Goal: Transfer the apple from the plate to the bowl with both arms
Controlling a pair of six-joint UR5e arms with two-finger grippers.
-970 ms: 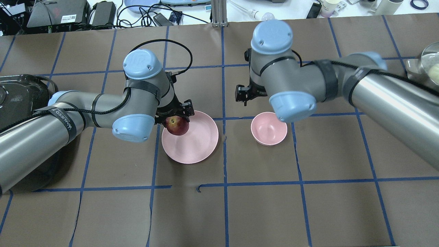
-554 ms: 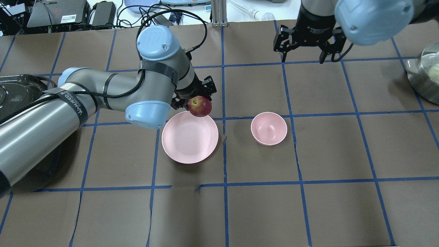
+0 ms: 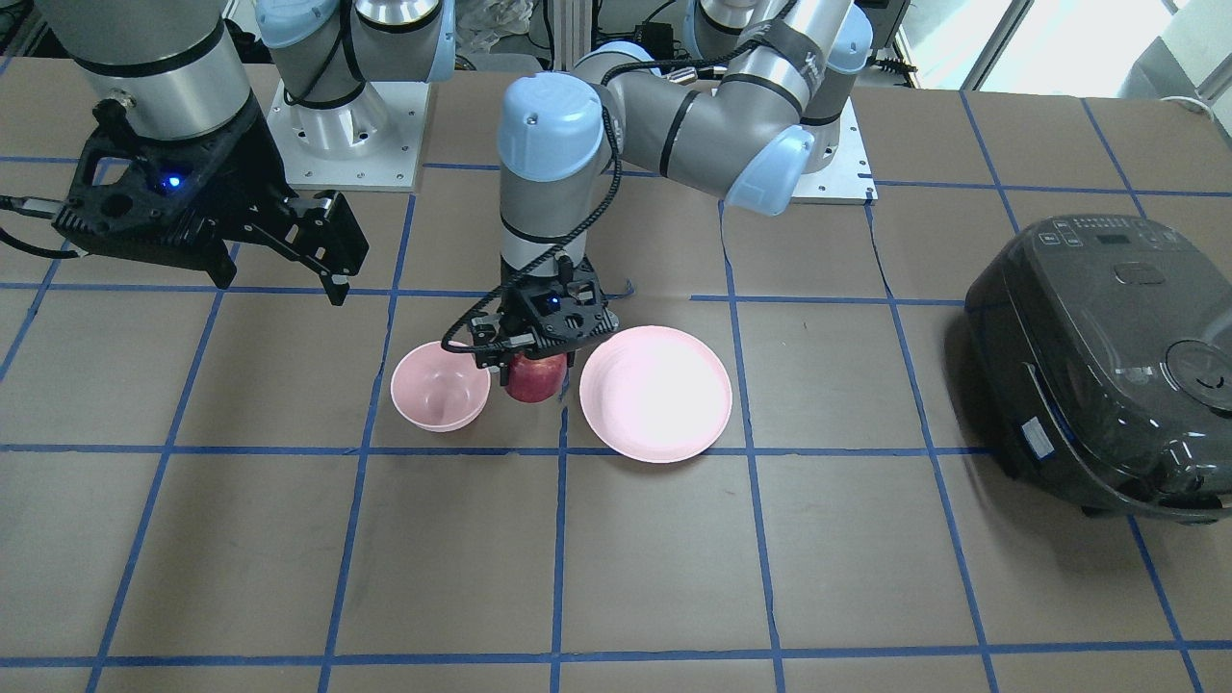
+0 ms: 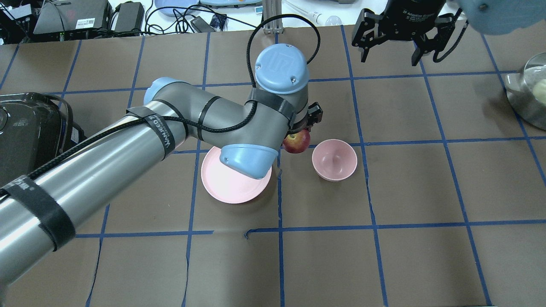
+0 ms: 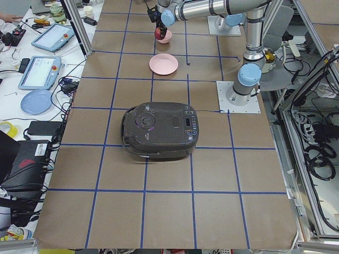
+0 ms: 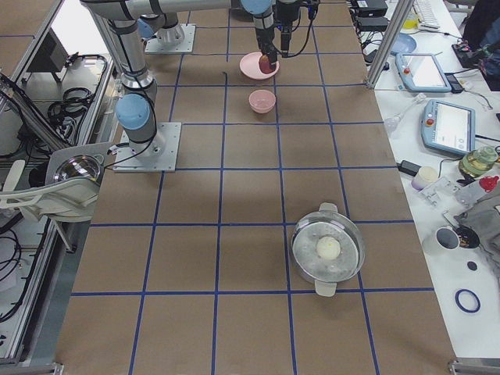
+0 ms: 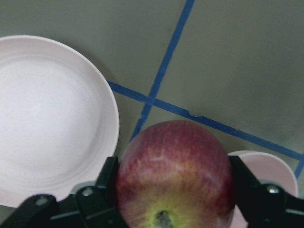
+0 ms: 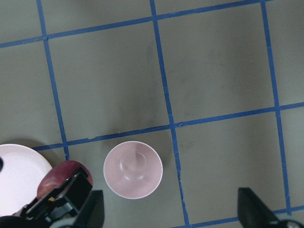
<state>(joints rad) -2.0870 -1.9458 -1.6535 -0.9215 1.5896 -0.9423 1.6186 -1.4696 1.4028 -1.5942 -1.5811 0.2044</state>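
My left gripper [image 3: 537, 358] is shut on the red apple [image 3: 534, 379] and holds it low between the plate and the bowl. The apple [image 4: 297, 143] is just left of the small pink bowl [image 4: 334, 160], which is empty. The wide pink plate [image 4: 232, 185] is empty and partly under my left arm. In the left wrist view the apple [image 7: 175, 171] fills the jaws, with the plate [image 7: 47, 118] at left and the bowl's rim [image 7: 268, 168] at right. My right gripper [image 4: 391, 47] is open and empty, high at the far right. It looks down on the bowl [image 8: 133, 169].
A black rice cooker [image 3: 1097, 366] stands at the table end on my left side. A steel pot [image 4: 529, 94] with a pale round thing inside stands at the right edge. Blue tape lines cross the brown table cover.
My left gripper has carried the apple from the plate's left rim, past its far edge, rightward to beside the bowl. My right arm has drawn back from near the bowl to the far right.
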